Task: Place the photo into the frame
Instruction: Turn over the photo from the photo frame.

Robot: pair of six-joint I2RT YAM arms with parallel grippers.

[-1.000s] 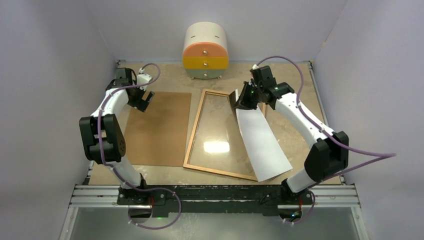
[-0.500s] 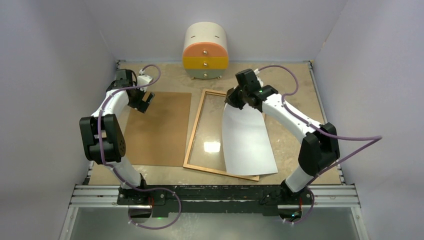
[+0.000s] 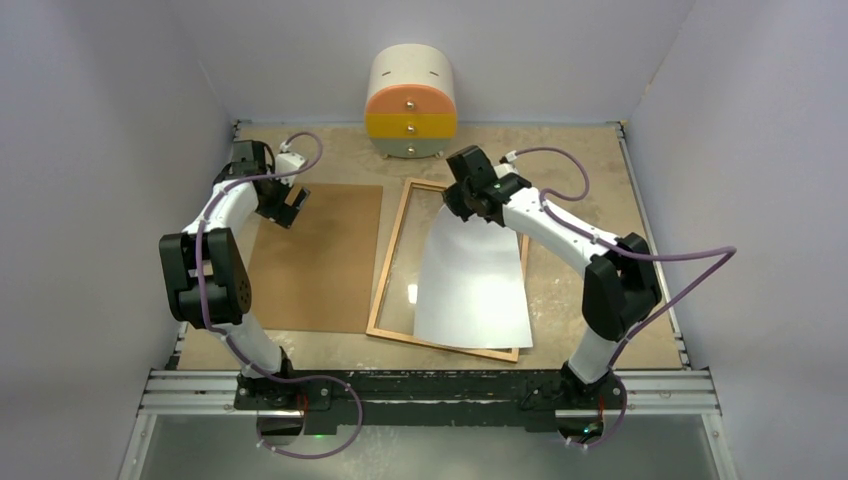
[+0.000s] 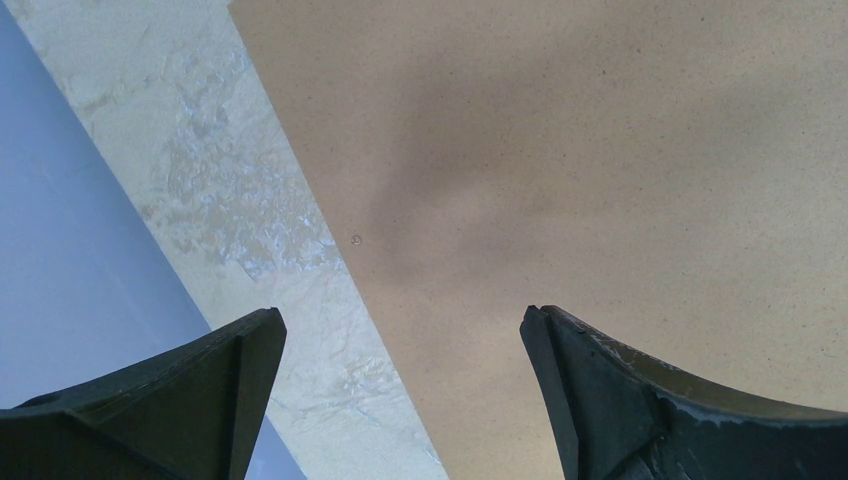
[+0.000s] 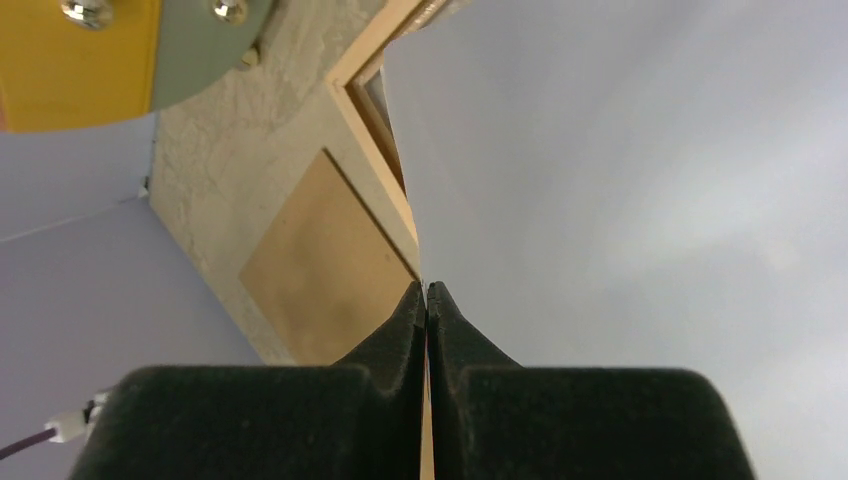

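Centre of the desk (image 3: 590,160), I see the frame (image 3: 390,262) lying flat, the photo (image 3: 472,285) white side up over its right half. My right pincer (image 3: 462,200) is clenched on the photo's top edge; my left pincer (image 3: 290,207) hangs released above the board (image 3: 315,260).

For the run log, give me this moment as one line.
right tool: shut on photo far edge | left tool: open over backing board | photo: white side up, over frame, not seated
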